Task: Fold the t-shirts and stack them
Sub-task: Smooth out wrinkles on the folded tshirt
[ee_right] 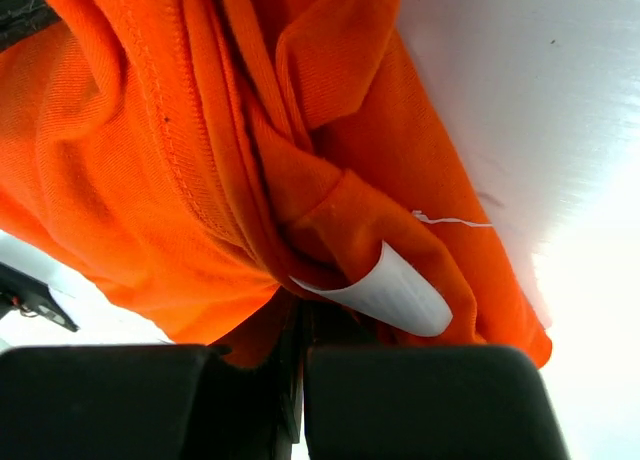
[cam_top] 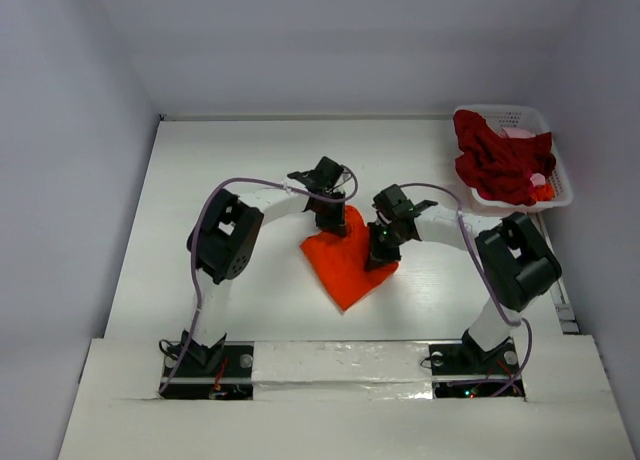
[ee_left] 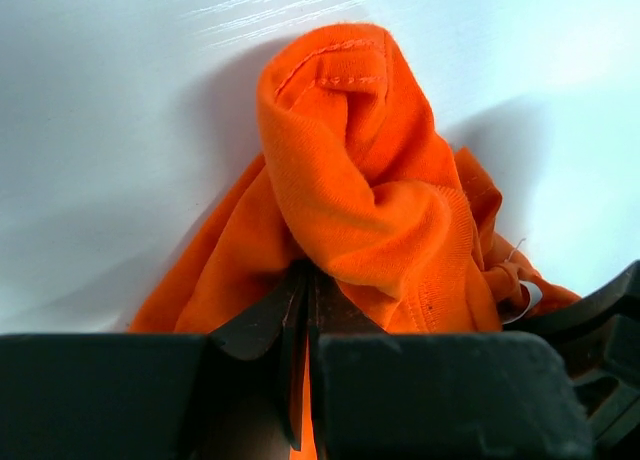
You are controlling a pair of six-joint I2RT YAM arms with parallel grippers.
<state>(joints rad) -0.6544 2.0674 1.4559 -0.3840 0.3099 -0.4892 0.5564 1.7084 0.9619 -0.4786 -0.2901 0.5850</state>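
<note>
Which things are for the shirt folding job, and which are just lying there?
For the job: bright orange cloth t-shirt, pinched by left tool and right tool; dark crimson cloth t-shirt; bit of pink cloth.
Just there: white lattice plastic basket; white table.

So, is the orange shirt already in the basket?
No, the orange shirt lies on the table, well apart from the basket at far right.

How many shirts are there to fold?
2: an orange shirt on the table, a dark red shirt heaped in the white basket, far right. Pink cloth beneath may be a third.
</note>
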